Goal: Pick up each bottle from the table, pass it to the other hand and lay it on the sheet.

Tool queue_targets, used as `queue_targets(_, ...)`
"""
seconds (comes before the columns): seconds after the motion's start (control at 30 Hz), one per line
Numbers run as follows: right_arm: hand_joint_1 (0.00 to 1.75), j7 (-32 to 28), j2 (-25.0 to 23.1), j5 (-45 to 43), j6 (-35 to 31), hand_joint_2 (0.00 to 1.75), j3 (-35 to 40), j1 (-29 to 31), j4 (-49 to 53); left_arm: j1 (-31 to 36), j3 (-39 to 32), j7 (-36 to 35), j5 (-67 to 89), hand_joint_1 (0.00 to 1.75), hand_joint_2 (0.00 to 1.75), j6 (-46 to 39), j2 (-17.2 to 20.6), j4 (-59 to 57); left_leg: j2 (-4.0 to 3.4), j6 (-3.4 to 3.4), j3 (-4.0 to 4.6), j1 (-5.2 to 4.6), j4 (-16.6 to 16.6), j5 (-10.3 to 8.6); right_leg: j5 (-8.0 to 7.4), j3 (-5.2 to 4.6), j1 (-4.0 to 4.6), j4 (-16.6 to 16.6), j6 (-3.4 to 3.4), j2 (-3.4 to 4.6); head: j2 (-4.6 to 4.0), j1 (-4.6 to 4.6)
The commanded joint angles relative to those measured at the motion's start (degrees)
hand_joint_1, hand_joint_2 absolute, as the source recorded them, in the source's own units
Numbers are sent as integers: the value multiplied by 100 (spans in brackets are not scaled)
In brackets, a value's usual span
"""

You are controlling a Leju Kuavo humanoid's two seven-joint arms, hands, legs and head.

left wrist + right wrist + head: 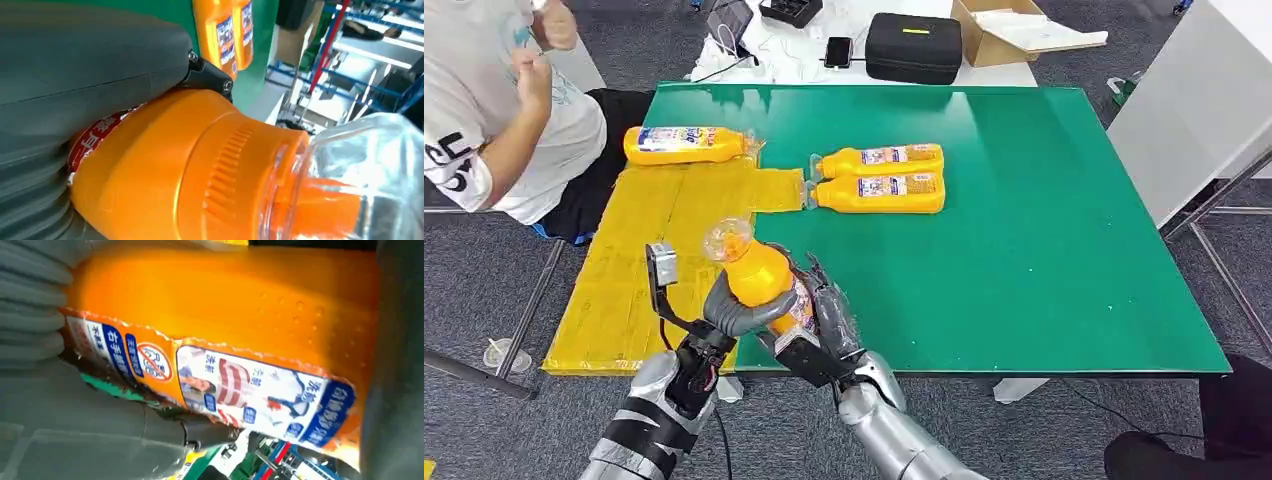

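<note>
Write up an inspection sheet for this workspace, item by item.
Surface: green table; yellow sheet along its left side.
Job's things: one bottle lying on the sheet; two bottles side by side on the green; a fourth bottle held at the near edge.
Clutter: black case, cardboard box, phone behind the table.
Hands: left hand grips the fourth bottle; right hand is open beside it.
Cables: white cable behind the table.
Surroundings: a person seated far left.
</note>
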State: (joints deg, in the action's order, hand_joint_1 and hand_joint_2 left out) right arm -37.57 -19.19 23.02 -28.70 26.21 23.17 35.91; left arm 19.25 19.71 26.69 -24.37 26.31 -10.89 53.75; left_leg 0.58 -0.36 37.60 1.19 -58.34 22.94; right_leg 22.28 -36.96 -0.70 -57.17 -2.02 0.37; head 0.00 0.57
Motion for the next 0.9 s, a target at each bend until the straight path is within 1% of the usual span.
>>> queue_targets(0.03, 0, 101, 174, 12, 25, 0, -250, 159, 37, 315, -332, 64, 133, 175, 175, -276, -23, -17, 2, 8, -24, 1, -2, 9, 10, 28, 4, 0, 6, -10, 0, 2)
queue_targets(0.1, 0, 101, 174, 12, 25, 0, -250, 159, 37, 315, -332, 64, 133, 175, 175, -276, -23, -17, 3, 5, -11, -1, 1, 2, 4, 14, 2, 2, 4, -9, 0, 0)
queue_targets(0.13, 0, 107, 173, 19, 22, 0, -244, 149, 43, 308, -330, 65, 140, 175, 175, -277, -33, -20, 7, 8, -26, -1, -1, 8, 11, 30, 3, 1, 6, -15, 0, -2)
queue_targets(0.17, 0, 107, 173, 19, 22, 0, -244, 149, 43, 308, -330, 65, 140, 175, 175, -277, -33, -20, 6, 6, -14, -3, 1, 4, 6, 16, -1, 0, 4, -10, 0, -2)
queue_targets(0.2, 0, 53, 181, 26, -12, 0, -270, 105, 171, 324, -435, 180, 299, 175, 175, -539, -53, -3, 2, 10, -32, -1, -2, 13, 13, 36, 3, 1, 6, -9, 0, -4)
queue_targets(0.23, 0, 35, 210, 16, -47, 0, -297, 48, 407, 406, -573, 539, 793, 175, 175, -1221, -24, 41, 2, 8, -20, -2, -1, 8, 9, 23, 1, 0, 5, -8, 2, 0)
queue_targets(0.27, 0, 34, 237, 29, -77, 0, -297, 7, 616, 498, -734, 617, 975, 175, 175, -1591, -15, 57, -2, 10, -34, -2, -2, 14, 14, 37, 2, 0, 7, -7, 0, -2)
queue_targets(0.37, 0, 200, 400, 50, -36, 0, -235, -335, 1786, 818, -1363, 983, 1870, 175, 175, -3000, 73, -25, 5, 6, -13, 3, -8, 7, 9, 18, 6, -6, 7, -13, 0, -2)
queue_targets(0.4, 0, 283, 462, 39, -2, 0, -193, -465, 2198, 939, -1600, 1080, 2111, 175, 175, -3331, 115, -135, 1, 8, -26, 4, -10, 13, 13, 30, 8, -7, 10, -10, 0, -2)
queue_targets(0.43, 0, 334, 508, 40, 3, 0, -167, -543, 2443, 1019, -1759, 1159, 2298, 175, 175, -3570, 137, -235, 0, 4, -9, 2, -5, 4, 5, 11, 5, -4, 7, -6, 2, -2)
queue_targets(0.47, 0, 366, 537, 20, 12, 0, -149, -616, 2645, 1085, -1893, 1286, 2600, 175, 175, -3928, 152, -325, 0, 6, -23, 2, -8, 11, 12, 25, 7, -8, 11, -9, 0, 0)
queue_targets(0.5, 0, 344, 551, -40, -3, 0, -151, -693, 2846, 1124, -1984, 1331, 2852, 175, 175, -4155, 171, -342, 3, 5, -17, 4, -4, 6, 7, 20, 8, -3, 9, -10, 0, -2)
queue_targets(0.53, 0, 294, 570, -90, -28, 0, -126, -747, 3034, 1141, -1892, 1331, 3397, 175, 175, -4694, 265, -283, 3, 4, -8, 2, 0, 2, 3, 10, 5, -1, 5, -8, 0, -2)
queue_targets(0.57, 0, 273, 576, -129, -36, 0, -106, -770, 3144, 1196, -1909, 1331, 3522, 175, 175, -4796, 299, -361, 1, 6, -25, 3, -2, 9, 10, 27, 8, -1, 8, -9, 0, -2)
queue_targets(0.6, 0, 109, 560, -285, -62, 0, -93, -797, 3299, 1325, -1649, 1331, 4321, 175, 175, -5497, 463, -636, 1, 5, -13, 2, 0, 4, 6, 15, 5, -1, 5, -7, 0, -2)
queue_targets(0.63, 0, 80, 553, -335, -70, 0, -59, -806, 3395, 1465, -1714, 1331, 4396, 175, 175, -5560, 486, -931, -3, 7, -29, 3, -3, 12, 13, 30, 8, -3, 7, -6, 0, -2)
queue_targets(0.67, 0, 60, 560, -438, -20, 0, 5, -804, 3487, 1650, -1585, 1331, 4891, 175, 175, -5910, 590, -1346, 2, 6, -20, 1, -1, 6, 9, 22, 5, -3, 6, -9, 0, -2)
queue_targets(0.7, 0, 49, 573, -520, 49, 0, 99, -798, 3565, 1847, -1620, 1327, 5117, 175, 175, -6113, 642, -1768, 5, 4, -11, 1, 0, 1, 5, 13, 5, -2, 4, -9, 0, -2)
queue_targets(0.73, 0, 48, 589, -532, 69, 0, 165, -779, 3580, 1989, -1519, 1291, 5494, 175, 175, -6389, 712, -2095, 7, 6, -25, 3, -1, 6, 10, 28, 7, -2, 7, -13, 0, -2)
queue_targets(0.77, 0, 49, 593, -551, 85, 0, 244, -746, 3581, 2161, -1441, 1188, 5821, 175, 175, -6512, 785, -2463, 10, 5, -15, 0, 1, 2, 6, 19, 4, -2, 5, -12, 0, -4)
queue_targets(0.8, 0, 27, 599, -603, 73, 0, 288, -722, 3569, 2190, -1437, 839, 6759, 175, 175, -6631, 871, -2497, 7, 7, -29, 2, 1, 6, 9, 34, 7, 0, 8, -10, 0, -2)
queue_targets(0.83, 0, 28, 604, -636, 87, 0, 322, -685, 3527, 2337, -1391, 796, 6893, 175, 175, -6500, 879, -2891, 0, 3, -17, 1, 2, 2, 2, 18, 4, 0, 5, 0, 0, -2)
queue_targets(0.87, 0, 28, 608, -666, 103, 0, 334, -668, 3507, 2390, -1236, 689, 7169, 175, 175, -6532, 929, -3052, -8, 6, -34, 1, 1, 8, 6, 34, 5, 0, 9, 4, 0, -2)
queue_targets(0.9, 0, 28, 607, -674, 107, 0, 335, -660, 3495, 2399, -1233, 675, 7186, 175, 175, -6538, 927, -3085, -11, 7, -42, 1, 1, 10, 8, 43, 6, 0, 11, 4, 2, -4)
